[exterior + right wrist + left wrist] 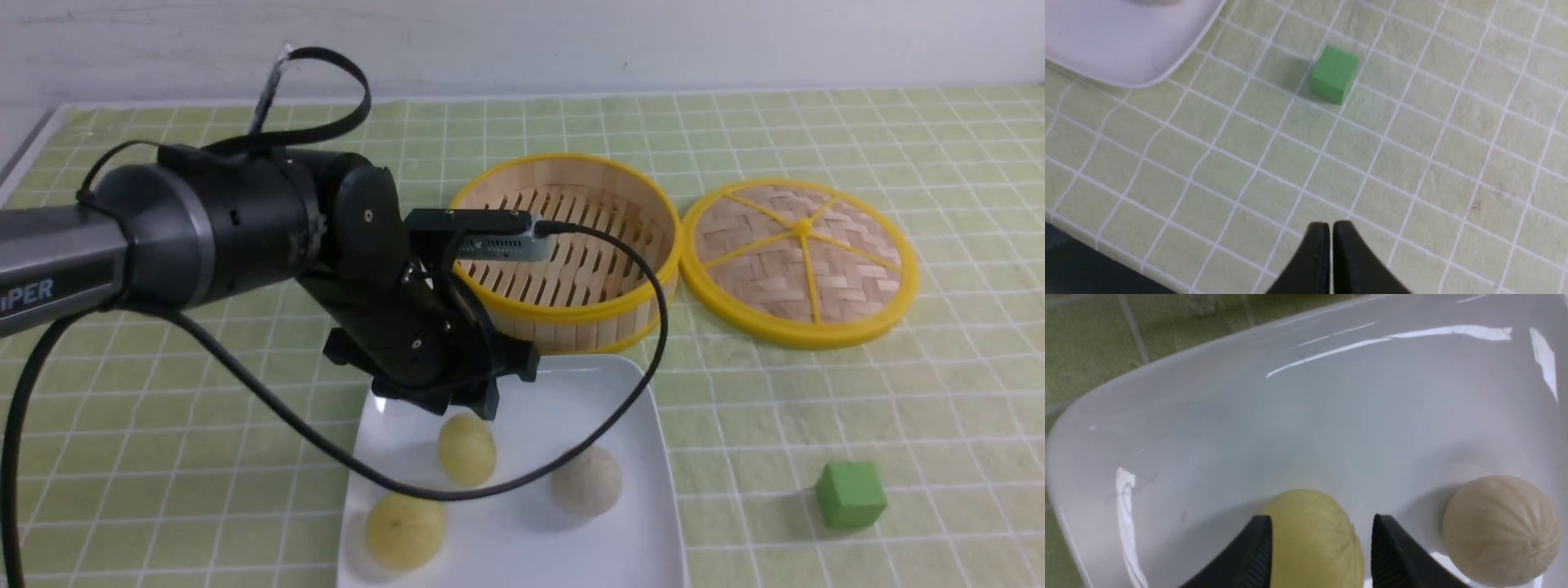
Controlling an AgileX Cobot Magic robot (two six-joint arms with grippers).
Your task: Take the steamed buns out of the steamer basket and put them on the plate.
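Buns [586, 480] — all three sit on the plate [571, 547]. Left tool [1321, 524] spread wide astride a yellow bun [1310, 551] (right tool [1331, 228] pinched closed over the counter [1412, 183]).

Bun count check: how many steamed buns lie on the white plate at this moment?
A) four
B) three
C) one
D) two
B: the plate carries a pale yellow bun, a second yellow bun nearer the camera, and an off-white bun.
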